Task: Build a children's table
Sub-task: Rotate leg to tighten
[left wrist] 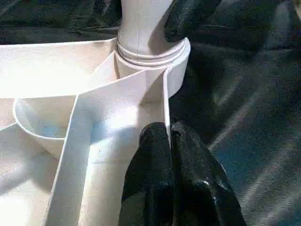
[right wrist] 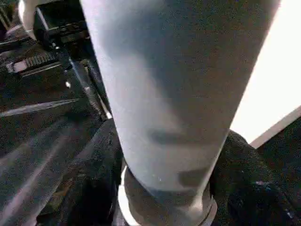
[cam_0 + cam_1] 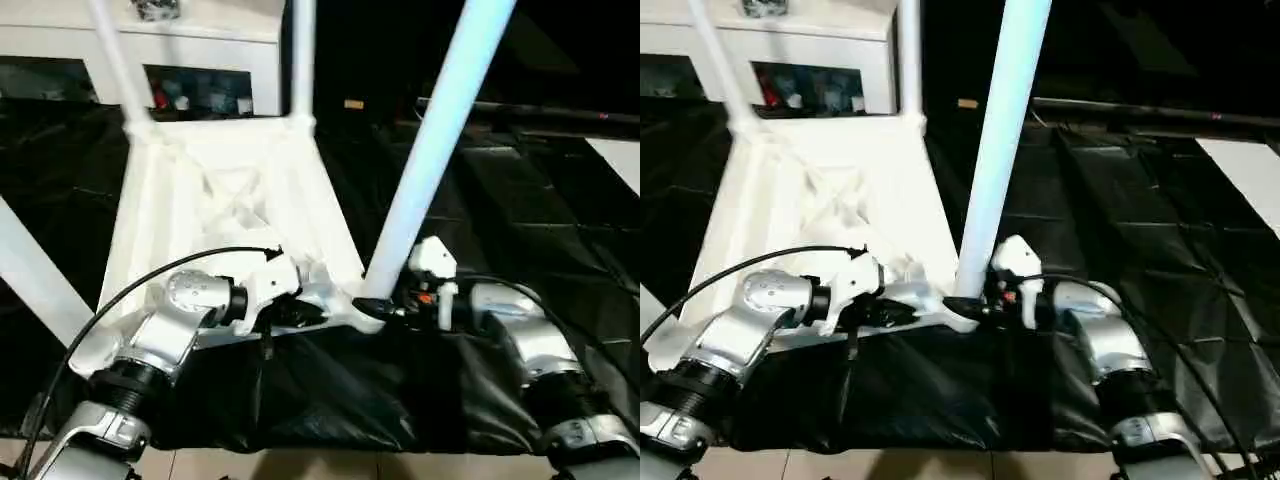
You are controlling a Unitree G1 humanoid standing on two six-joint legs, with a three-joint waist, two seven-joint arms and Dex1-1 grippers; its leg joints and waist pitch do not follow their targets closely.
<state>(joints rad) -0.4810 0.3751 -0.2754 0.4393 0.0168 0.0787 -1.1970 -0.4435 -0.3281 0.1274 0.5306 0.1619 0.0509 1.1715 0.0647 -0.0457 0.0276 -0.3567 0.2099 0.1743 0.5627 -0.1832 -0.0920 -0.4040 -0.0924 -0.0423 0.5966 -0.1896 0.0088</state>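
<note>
Right end effector clasps leg | left end effector closed on tabletop rib | cabinet behind

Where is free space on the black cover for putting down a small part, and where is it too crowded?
Free: the black cover right of the leaning leg, and the strip between the forearms, below the tabletop. Crowded: the near right corner socket, where the left gripper pinches the rim and the right gripper has its fingers around the leg's base.
</note>
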